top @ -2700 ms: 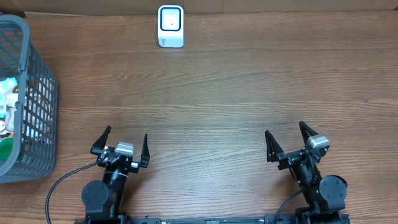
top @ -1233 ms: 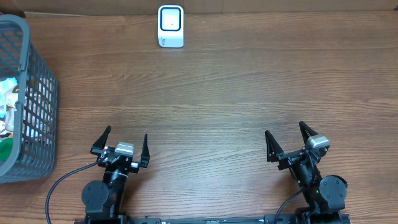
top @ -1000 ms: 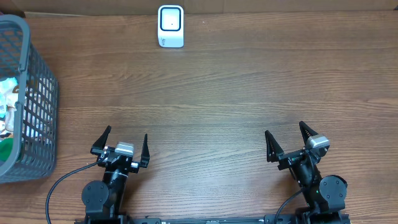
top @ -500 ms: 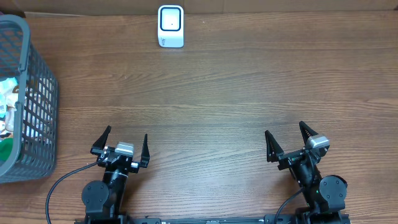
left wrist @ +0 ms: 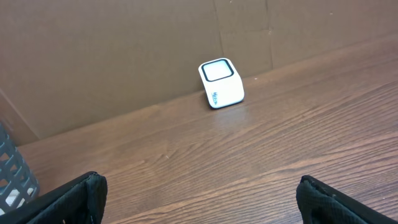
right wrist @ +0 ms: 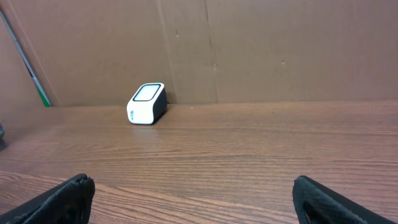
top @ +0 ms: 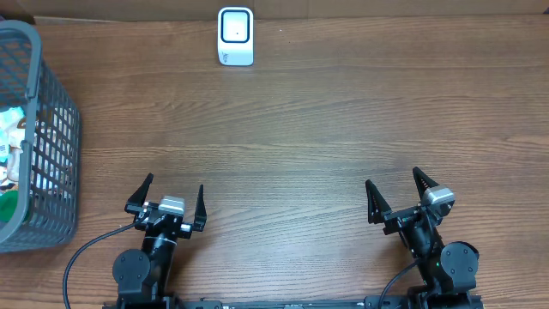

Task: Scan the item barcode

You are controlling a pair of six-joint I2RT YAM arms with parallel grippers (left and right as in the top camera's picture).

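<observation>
No change from before; left gripper (top: 173,190) and right gripper (top: 394,184) both wide apart, empty; items (top: 10,129) in basket (top: 53,146); scanner (top: 235,36) unused; task unstarted.

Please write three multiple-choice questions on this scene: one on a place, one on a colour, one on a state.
1. Where on the table does the scanner stand? A) far edge B) right edge C) between the arms
2. What colour is the basket? A) red B) grey C) yellow
3. How are the left fingers and right fingers? A) both open B) both shut C) one holds the scanner
1 A, it is at the table's far side; 2 B, its mesh is grey; 3 A, both pairs are spread, nothing between.
</observation>
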